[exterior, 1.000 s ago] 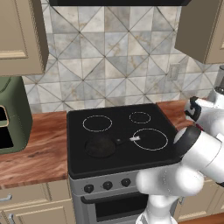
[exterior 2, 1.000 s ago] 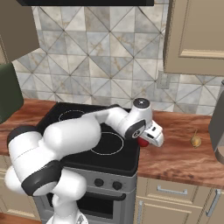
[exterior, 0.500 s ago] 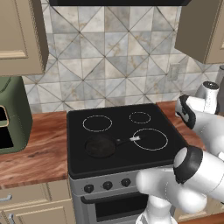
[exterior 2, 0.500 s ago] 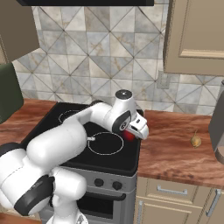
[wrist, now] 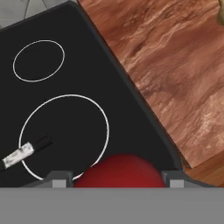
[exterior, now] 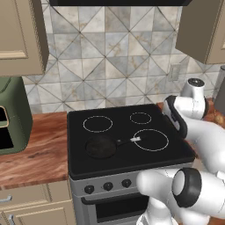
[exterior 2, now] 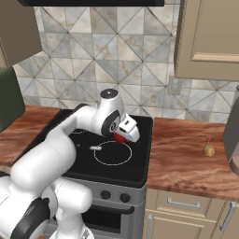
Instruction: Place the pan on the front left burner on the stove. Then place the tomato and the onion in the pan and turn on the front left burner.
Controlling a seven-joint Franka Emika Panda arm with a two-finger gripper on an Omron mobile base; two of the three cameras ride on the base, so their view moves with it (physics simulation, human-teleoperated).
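Observation:
The black pan (exterior: 101, 146) rests on the stove (exterior: 132, 163) at the front left and covers that burner's ring; its handle's silvery tip (exterior: 136, 139) points right. My gripper (exterior 2: 124, 135) hovers over the stove's right side, above the front right ring, shut on the red tomato (exterior 2: 119, 138). In the hand view the tomato (wrist: 118, 170) sits between my gripper's (wrist: 117, 179) dark finger tips, with the pan handle's tip (wrist: 17, 155) at lower left. The tan onion (exterior 2: 208, 150) lies on the wooden counter to the right of the stove.
A row of black knobs (exterior: 107, 186) lines the stove's steel front. A green appliance (exterior: 13, 114) stands on the left counter. A dark appliance (exterior 2: 232, 135) stands at the far right. Both rear rings are bare.
The arm has swung left with the tomato in its grip, from the stove's right edge by the counter to above the front right ring. Pan and onion have stayed put.

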